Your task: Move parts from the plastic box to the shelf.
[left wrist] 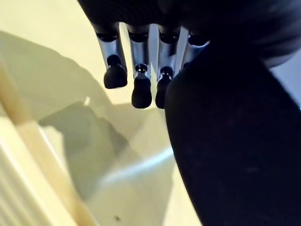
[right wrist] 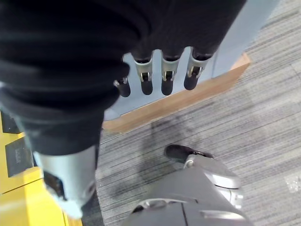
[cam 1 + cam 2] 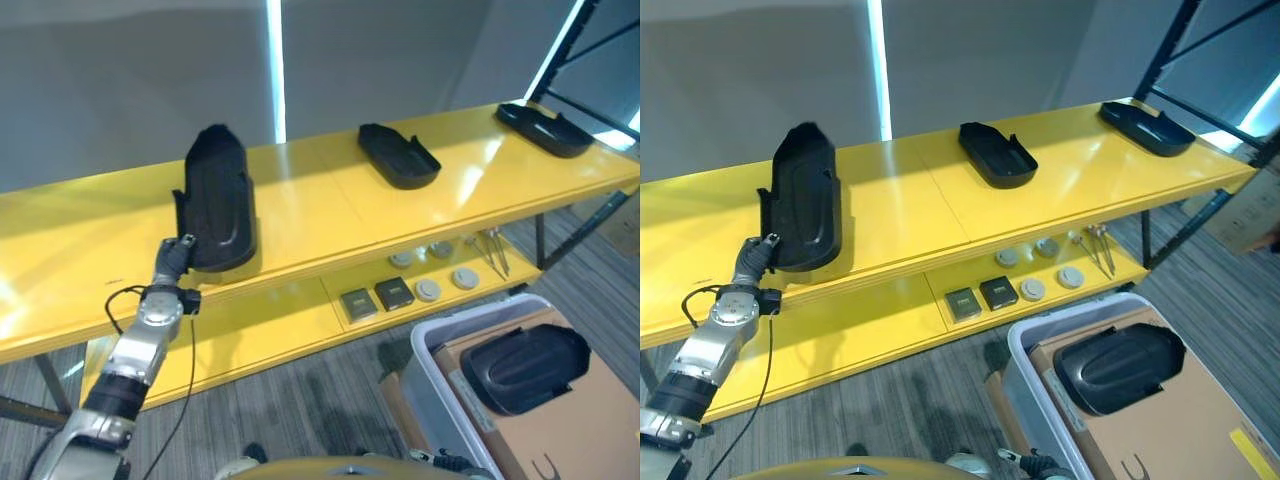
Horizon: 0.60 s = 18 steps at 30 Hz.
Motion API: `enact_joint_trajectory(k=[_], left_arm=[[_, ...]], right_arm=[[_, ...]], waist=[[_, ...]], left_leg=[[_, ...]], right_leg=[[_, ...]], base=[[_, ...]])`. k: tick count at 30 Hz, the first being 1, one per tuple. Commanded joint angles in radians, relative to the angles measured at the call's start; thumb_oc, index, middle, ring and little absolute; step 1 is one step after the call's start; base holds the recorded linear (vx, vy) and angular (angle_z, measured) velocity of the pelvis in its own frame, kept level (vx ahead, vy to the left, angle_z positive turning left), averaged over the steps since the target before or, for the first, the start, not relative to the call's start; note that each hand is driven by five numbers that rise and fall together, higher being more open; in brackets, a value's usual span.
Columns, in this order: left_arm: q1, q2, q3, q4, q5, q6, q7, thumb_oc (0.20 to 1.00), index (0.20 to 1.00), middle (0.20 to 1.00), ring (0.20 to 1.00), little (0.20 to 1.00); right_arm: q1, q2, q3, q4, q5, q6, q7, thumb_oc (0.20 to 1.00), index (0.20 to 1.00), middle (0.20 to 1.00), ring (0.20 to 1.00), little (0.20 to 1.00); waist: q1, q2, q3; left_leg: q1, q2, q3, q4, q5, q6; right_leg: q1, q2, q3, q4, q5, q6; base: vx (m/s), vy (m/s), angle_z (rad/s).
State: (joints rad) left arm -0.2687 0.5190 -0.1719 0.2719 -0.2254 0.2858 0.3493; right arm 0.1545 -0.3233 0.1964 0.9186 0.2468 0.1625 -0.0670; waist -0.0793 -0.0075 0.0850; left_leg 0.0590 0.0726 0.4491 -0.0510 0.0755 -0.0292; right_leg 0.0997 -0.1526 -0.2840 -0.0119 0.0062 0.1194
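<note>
Left hand (image 3: 181,252) up at front edge of top shelf (image 3: 330,215), against lower rim of black plastic part (image 3: 218,200) held up over shelf. In left wrist view, fingers (image 1: 141,89) beside part's dark wall; thumb hidden, but hand closed on part's edge, gripping it. Right hand (image 2: 162,77) low near grey box wall, fingers straight, holding nothing. Further along shelf, away from left hand toward robot's right: two more black parts lying flat, second part (image 3: 398,155) and third part (image 3: 545,128), well apart. One last part (image 3: 525,365) down in plastic box (image 3: 440,385), resting on brown cardboard, far right and below left hand. Judged: moulded shells, stiff, light, smooth and a bit slippery; best taken by rim or narrow side wall. No readable writing anywhere; small flat items (image 3: 378,298) on lower shelf unreadable.
</note>
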Motion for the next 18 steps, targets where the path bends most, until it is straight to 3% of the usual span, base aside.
enact_joint_trajectory(k=[1,9,18], left_arm=[[-0.123,0.054,0.015,0.047,0.089,0.038,0.091,0.2,0.2,0.2,0.2,0.2],[-0.304,0.036,-0.056,0.432,0.125,0.094,0.131,0.2,0.2,0.2,0.2,0.2],[-0.407,-0.03,-0.111,0.579,0.13,0.135,0.165,0.2,0.2,0.2,0.2,0.2]], right_arm=[[0.013,-0.013,0.031,-0.008,-0.03,0.014,0.02,1.0,1.0,1.0,1.0,1.0],[0.021,-0.027,0.092,-0.001,-0.078,0.004,0.031,1.0,1.0,1.0,1.0,1.0],[0.007,-0.033,0.107,0.04,-0.064,-0.024,0.026,1.0,1.0,1.0,1.0,1.0]], waist=[[0.004,0.017,-0.016],[-0.068,0.026,-0.013],[-0.109,0.014,-0.006]], left_leg=[[0.012,0.069,-0.078,0.039,-0.057,-0.04],[0.017,0.062,-0.036,0.041,-0.069,-0.028],[0.021,0.069,-0.014,0.036,-0.07,-0.029]], right_leg=[[-0.071,0.004,0.046,-0.012,0.045,0.044],[-0.103,-0.001,0.091,0.011,0.038,0.056],[-0.116,0.014,0.12,0.014,0.029,0.054]], base=[[0.05,0.066,-0.02],[0.04,0.043,-0.12],[0.03,-0.015,-0.1]])
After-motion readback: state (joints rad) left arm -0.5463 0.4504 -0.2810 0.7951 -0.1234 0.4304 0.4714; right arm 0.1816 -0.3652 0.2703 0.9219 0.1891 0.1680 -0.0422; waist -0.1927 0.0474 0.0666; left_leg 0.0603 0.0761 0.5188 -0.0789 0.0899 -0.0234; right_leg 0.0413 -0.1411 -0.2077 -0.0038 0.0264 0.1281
